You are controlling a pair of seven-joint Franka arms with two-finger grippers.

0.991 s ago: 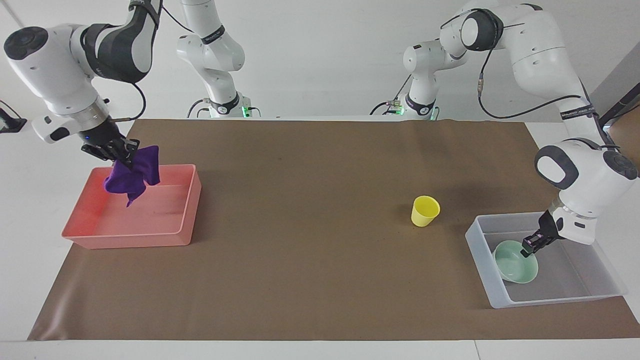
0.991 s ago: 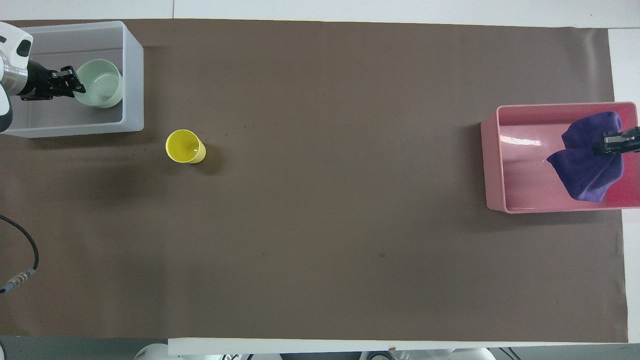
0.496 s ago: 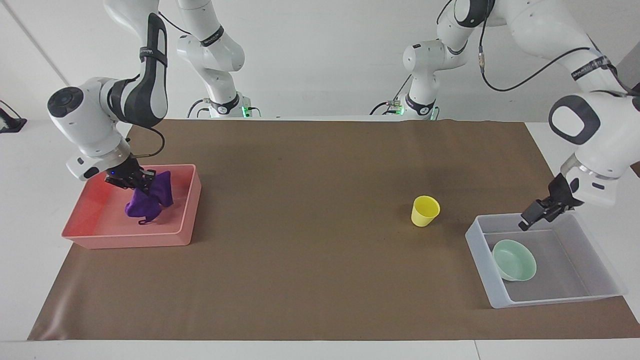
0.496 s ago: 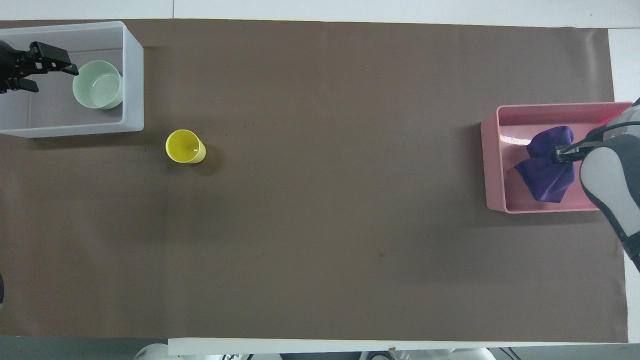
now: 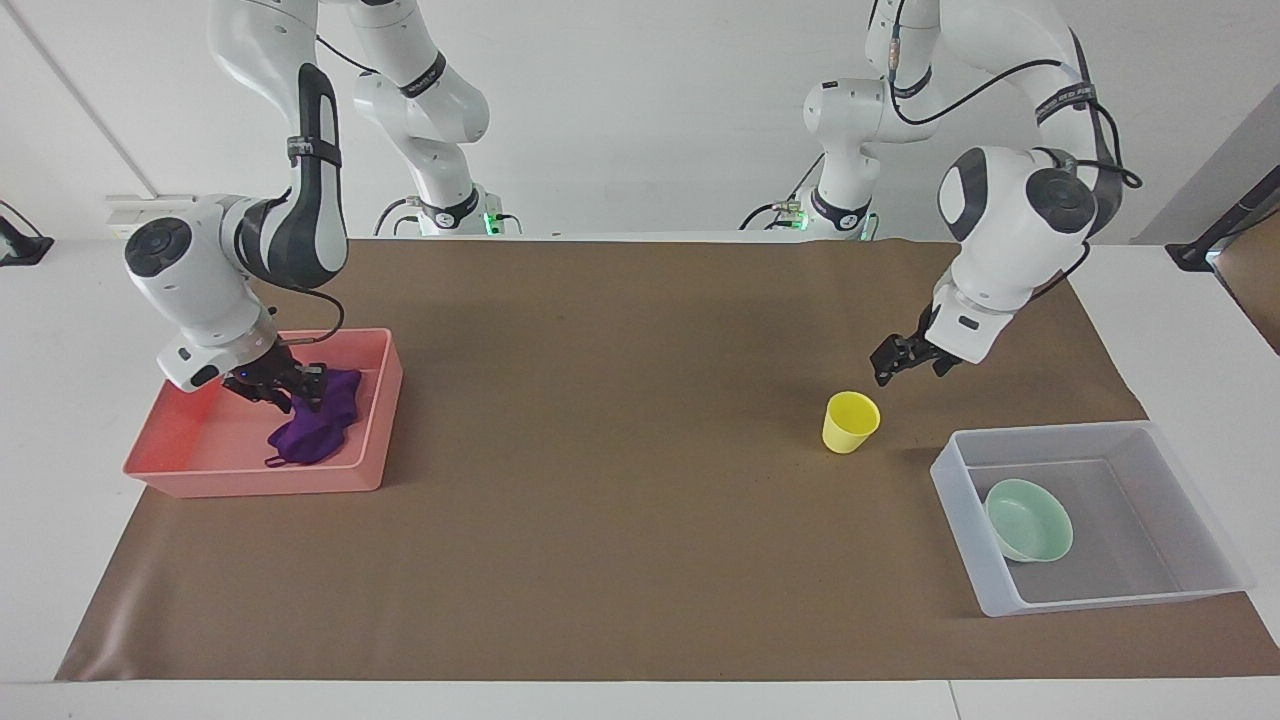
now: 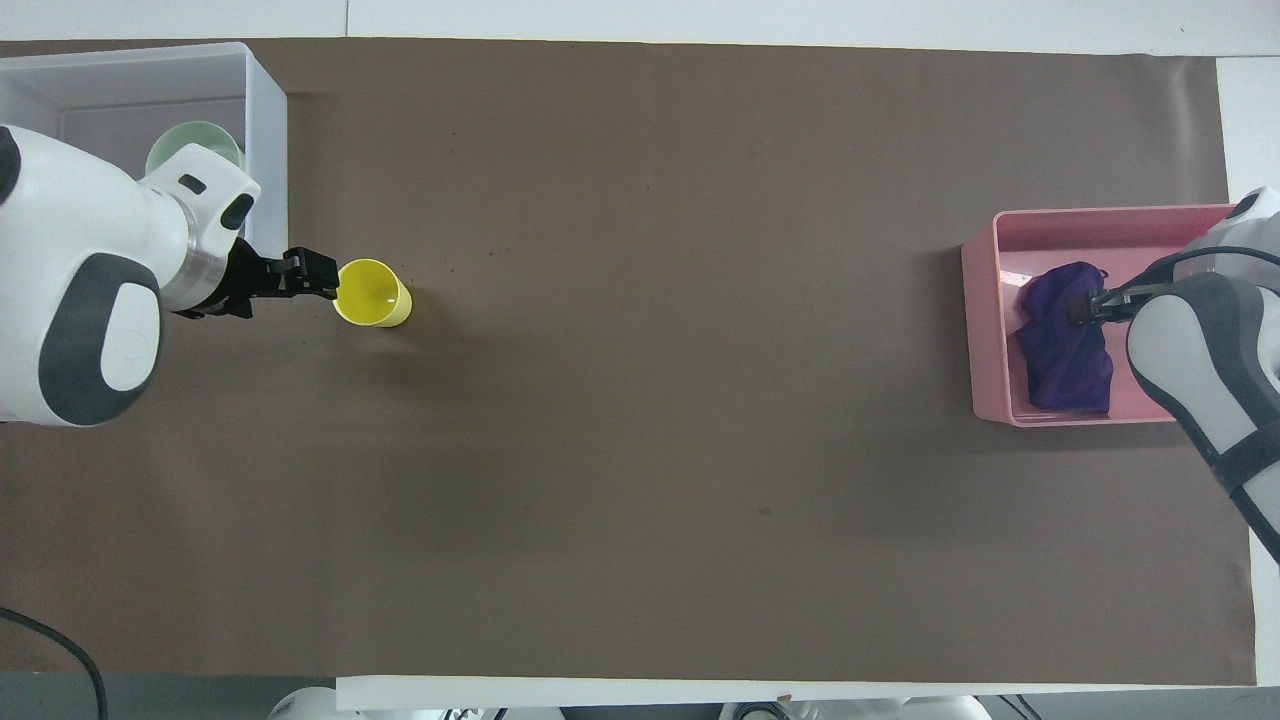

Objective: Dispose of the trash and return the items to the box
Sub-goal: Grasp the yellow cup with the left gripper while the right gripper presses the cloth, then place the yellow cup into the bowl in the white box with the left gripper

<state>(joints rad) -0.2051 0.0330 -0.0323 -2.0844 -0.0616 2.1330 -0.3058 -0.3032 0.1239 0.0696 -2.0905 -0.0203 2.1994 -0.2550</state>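
Left gripper (image 5: 884, 369): up in the air just beside the yellow cup (image 5: 851, 422), on the side toward the robots and the left arm's end of the table. From above its tips sit right at the cup's rim, but from across the table there's daylight between them, so no contact.
Fingers on the left: they stand wide open, and nothing is held between them.
Cup: upright on the brown mat (image 5: 620, 450), mouth up, long axis vertical, near the box (image 5: 1190, 596) and a little nearer the robots than it.
The relation that counts: the cup lies below the gripper and slightly toward the table's middle, so I'd expect a short drop and a pinch on the rim. The left arm is plainly the nearer one.
Bowl (image 5: 1029, 520): already lying in the box, job done there.
Right gripper (image 5: 283, 391): down inside the pink tray (image 5: 250, 480), tips on top of the purple rag (image 5: 313, 432).
Fingers on the right: whether clamped or let go, I can't tell from here.
Rag: slumped on the tray floor, thin loop trailing out.
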